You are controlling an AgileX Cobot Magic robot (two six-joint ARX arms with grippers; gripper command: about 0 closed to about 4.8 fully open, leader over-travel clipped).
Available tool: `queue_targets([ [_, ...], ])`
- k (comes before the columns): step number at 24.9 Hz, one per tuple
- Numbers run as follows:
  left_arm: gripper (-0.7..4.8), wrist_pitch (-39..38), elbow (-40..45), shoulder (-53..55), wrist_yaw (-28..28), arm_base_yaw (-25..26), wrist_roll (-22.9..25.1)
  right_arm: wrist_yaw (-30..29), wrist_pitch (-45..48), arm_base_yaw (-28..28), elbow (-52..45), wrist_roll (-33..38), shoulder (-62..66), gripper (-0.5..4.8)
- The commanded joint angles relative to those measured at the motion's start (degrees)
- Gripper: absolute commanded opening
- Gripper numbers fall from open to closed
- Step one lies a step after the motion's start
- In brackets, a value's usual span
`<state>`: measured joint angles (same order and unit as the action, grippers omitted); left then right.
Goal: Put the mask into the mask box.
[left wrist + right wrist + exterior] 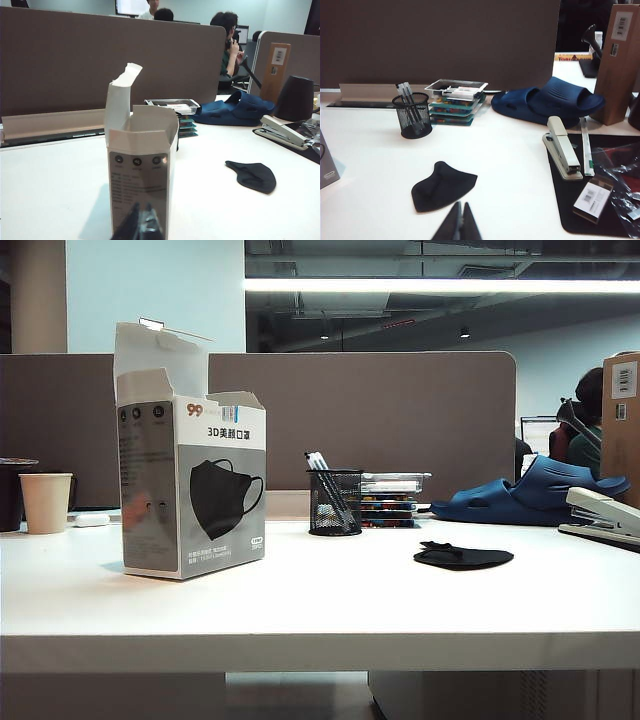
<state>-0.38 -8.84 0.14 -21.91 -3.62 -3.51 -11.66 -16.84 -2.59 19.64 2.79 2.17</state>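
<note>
One mask, one mask box (flaps up), two closed grippers.

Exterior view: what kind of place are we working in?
Most likely an open-plan office desk: grey partition panels behind the white table, a mesh pen holder, a stapler, and people seated beyond.

This was an open-plan office. A white desk stood against a grey-brown partition screen, with a second screen at about two o'clock and seated people working beyond it. Desk clutter agreed: a mesh pen holder, a stapler, a paper cup (at nine o'clock). Strip lighting ran across an exposed ceiling.
</note>
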Motion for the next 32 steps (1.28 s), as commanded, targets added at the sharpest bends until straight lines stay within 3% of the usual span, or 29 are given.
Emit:
queue_targets([
  [1, -0.05, -4.0, -3.4, 0.3, -0.4, 0.1, 0.7, 0.2, -4.7, 0.1, 5.2, 0.2, 4.3, -0.09],
  [6, -0.05, -8.6, -7.7, 0.5, -0.5, 0.1, 2.0, -0.7, -10.4, 0.1, 15.3, 0.2, 16.0, -0.09],
  [10, -0.05, -10.9, -10.9, 3.8, -3.1, 0.1, 2.6, -5.4, -13.8, 0.1, 24.6, 0.2, 27.9, -0.09],
  [15, -0.05, -12.0, -16.2, 13.2, -4.9, 0.1, 7.2, -6.5, -19.1, 0.2, 35.2, 0.2, 40.5, 0.03],
  [18, -0.05, -12.0, -19.0, 19.7, -4.9, 0.1, 9.3, -6.9, -18.9, 0.2, 39.2, 0.2, 46.9, 1.53],
  [21, -0.05, -12.0, -20.5, 24.3, -5.4, 0.1, 9.2, -8.0, -18.4, 1.8, 40.6, 0.2, 50.8, 2.58],
  [23, -0.05, -10.5, -21.3, 28.7, -6.1, 0.1, 9.3, -6.8, -16.0, 5.4, 40.7, 0.2, 55.7, 3.94],
  [26, -0.05, -8.7, -21.3, 31.3, -6.3, 0.1, 9.3, -3.3, -13.5, 8.8, 40.7, 0.2, 60.2, 4.74],
  [29, -0.05, -8.0, -21.5, 34.1, -6.4, 0.1, 9.5, 2.7, -7.8, 13.6, 40.8, 0.2, 67.9, 4.79],
  [32, -0.05, -7.0, -21.5, 35.3, -6.7, 0.1, 9.6, 2.9, -1.3, 16.0, 41.3, 0.2, 76.1, 4.79],
])
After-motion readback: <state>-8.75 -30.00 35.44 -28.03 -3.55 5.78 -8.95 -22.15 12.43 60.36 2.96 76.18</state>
